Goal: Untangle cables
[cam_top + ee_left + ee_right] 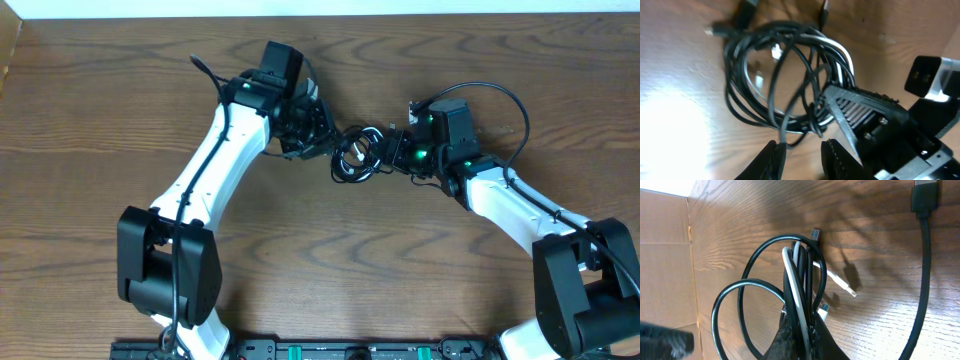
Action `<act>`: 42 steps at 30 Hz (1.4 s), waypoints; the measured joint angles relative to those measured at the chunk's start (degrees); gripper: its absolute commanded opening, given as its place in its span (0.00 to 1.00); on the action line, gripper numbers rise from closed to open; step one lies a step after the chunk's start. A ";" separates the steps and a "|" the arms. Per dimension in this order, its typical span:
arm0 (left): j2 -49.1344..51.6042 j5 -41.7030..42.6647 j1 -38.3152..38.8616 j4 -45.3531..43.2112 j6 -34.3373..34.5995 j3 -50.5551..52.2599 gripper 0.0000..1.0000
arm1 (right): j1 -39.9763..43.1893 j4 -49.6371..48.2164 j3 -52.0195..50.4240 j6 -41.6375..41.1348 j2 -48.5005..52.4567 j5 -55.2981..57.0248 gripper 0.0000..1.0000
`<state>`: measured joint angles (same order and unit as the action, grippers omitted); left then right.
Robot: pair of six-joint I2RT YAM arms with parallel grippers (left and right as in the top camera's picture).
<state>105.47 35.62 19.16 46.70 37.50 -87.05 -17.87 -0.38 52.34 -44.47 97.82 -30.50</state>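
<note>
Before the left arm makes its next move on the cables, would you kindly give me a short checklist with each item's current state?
1. Right gripper clamped on the cables: ok.
2. Left gripper open, ready to take a strand: ok.
3. Strand inside the left jaws: not ok, the gap looks bare.
4. White cable apart from the black ones: not ok, they are bundled together.
5. White plug sticking out free of the coil: ok.

Brown wood-grain table [90, 120], cardboard box [665, 255]
</note>
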 measured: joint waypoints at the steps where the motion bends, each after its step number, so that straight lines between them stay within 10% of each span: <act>1: 0.00 0.11 0.31 0.00 0.83 0.00 0.30 | 0.00 0.04 0.00 0.00 0.00 0.02 0.01; 9: 0.00 0.46 2.16 0.83 5.42 0.00 0.08 | 0.00 0.15 0.00 0.00 0.00 0.26 0.01; 42: 0.00 -7.72 2.49 2.43 15.34 0.02 0.08 | 0.00 0.15 0.00 0.00 0.00 0.35 0.01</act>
<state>105.47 27.90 21.65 49.12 52.84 -87.02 -17.87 -0.23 52.34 -44.47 97.82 -30.15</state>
